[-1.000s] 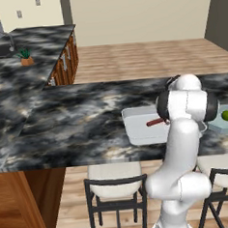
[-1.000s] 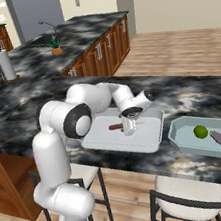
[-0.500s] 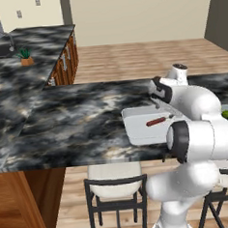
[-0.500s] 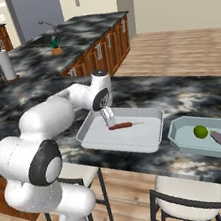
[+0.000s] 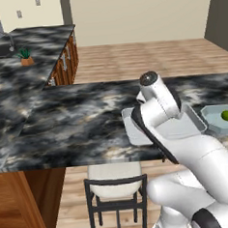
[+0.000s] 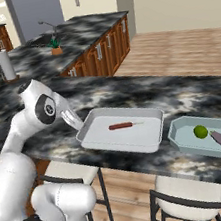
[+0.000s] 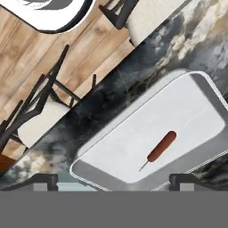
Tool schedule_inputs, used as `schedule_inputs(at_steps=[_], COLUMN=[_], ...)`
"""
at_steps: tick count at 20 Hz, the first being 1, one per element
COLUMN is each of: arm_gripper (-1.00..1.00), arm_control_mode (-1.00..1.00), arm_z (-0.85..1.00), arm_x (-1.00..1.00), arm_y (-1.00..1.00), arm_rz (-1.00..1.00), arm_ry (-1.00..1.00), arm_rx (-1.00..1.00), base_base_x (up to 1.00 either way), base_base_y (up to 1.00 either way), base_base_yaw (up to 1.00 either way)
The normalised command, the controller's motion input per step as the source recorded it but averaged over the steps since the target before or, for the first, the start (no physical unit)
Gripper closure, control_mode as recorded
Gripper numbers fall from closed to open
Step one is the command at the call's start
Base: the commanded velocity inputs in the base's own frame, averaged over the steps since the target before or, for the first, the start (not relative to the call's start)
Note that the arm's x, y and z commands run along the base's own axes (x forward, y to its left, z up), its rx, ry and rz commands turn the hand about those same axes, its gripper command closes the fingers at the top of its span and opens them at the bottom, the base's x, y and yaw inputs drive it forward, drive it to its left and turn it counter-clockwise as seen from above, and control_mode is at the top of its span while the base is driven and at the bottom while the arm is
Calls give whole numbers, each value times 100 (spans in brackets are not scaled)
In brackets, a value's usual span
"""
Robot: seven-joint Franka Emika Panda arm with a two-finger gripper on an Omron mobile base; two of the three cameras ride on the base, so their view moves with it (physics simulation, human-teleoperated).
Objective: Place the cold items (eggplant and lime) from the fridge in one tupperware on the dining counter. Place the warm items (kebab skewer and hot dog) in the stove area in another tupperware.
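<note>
I see no readable writing anywhere. On the marbled tabletop, my arm hides part of the white tupperware; the kebab skewer lies inside it. The neighbouring blue-grey tupperware holds eggplant and lime. My jaws stand released, holding nothing.

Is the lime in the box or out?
In. The lime sits inside the blue-grey box, beside the eggplant.
</note>
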Motion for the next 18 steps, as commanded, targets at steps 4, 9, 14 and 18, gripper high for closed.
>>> schedule_inputs(at_steps=[4,9,14,18], arm_gripper=[-100,-100,-100,-100], arm_control_mode=[-100,-100,-100,-100], arm_z=[72,11,0,0], arm_x=[-97,-61,-35,-16], arm_y=[-5,-45,-29,14], arm_rz=[33,32,29,12], arm_ry=[-3,-5,18,44], arm_rx=[-21,19,6,-21], base_base_x=[0,0,0,0], base_base_y=[0,0,0,0], base_base_yaw=[0,0,0,0])
